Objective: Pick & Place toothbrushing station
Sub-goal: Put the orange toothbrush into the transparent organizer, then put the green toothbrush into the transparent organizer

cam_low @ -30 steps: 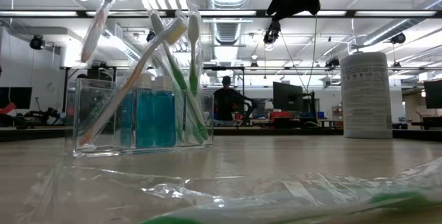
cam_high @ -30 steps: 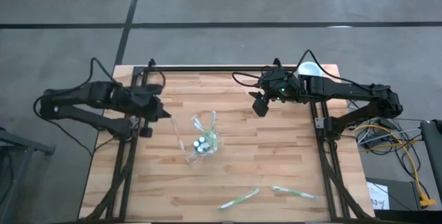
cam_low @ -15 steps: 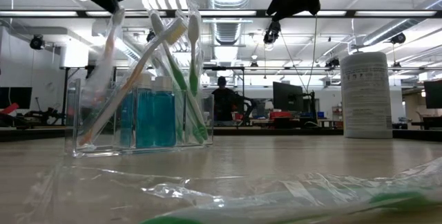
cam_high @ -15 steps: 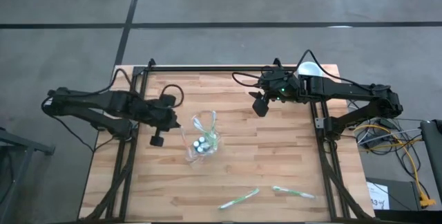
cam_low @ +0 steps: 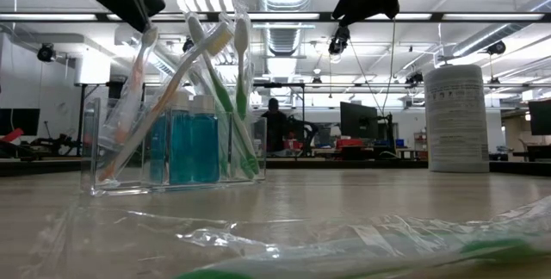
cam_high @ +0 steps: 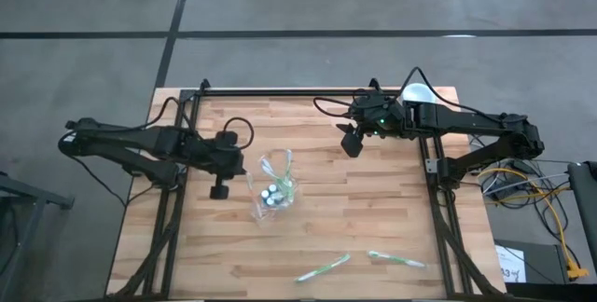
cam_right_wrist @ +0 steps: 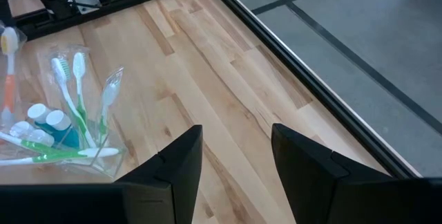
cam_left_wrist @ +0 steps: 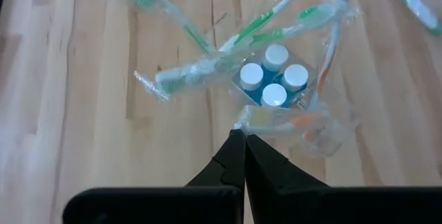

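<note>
My left hand (cam_left_wrist: 243,144) is black, and so is my right hand (cam_right_wrist: 235,162). The bench (cam_high: 373,218) is pale wood in narrow planks of mixed tan shades. The clear holder (cam_low: 172,145) shows blue bottles (cam_low: 194,145) with 4 white caps (cam_left_wrist: 274,76). The toothbrushes (cam_left_wrist: 259,25) in it are green and white; the one I grip (cam_left_wrist: 290,122) is orange and white. A white canister (cam_low: 456,117) stands near the bench's far right corner.

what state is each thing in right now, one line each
left gripper: shut on orange toothbrush, above the holder
orange toothbrush: wrapped, tilted, lower end in the holder
clear holder: upright, holding wrapped toothbrushes and blue bottles
blue bottles: upright, capped
right gripper: open, empty
two green toothbrushes: wrapped, lying flat on the table
</note>
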Controlling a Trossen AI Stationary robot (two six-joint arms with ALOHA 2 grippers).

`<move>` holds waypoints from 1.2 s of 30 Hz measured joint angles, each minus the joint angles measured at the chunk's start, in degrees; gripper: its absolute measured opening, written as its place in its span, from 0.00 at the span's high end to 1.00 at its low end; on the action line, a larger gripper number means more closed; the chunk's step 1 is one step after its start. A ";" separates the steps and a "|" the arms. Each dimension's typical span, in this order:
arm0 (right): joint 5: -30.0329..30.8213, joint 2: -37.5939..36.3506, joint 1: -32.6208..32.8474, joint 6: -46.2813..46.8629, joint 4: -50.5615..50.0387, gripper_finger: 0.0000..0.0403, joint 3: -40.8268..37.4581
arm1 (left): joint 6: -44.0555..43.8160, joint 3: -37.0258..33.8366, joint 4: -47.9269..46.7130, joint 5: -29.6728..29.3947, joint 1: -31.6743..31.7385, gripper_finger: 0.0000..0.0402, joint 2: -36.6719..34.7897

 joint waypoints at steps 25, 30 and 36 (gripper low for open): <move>0.00 0.00 0.01 0.00 0.00 0.58 0.00 | -3.66 -8.48 6.08 -0.94 -2.49 0.77 -0.09; -0.02 0.00 -0.01 0.00 0.02 0.58 0.00 | -4.38 -8.09 5.41 -1.65 -2.49 0.77 -0.49; 0.00 0.00 -0.01 0.00 0.00 0.58 0.00 | -5.02 -4.12 2.42 -4.74 -2.49 0.76 -1.15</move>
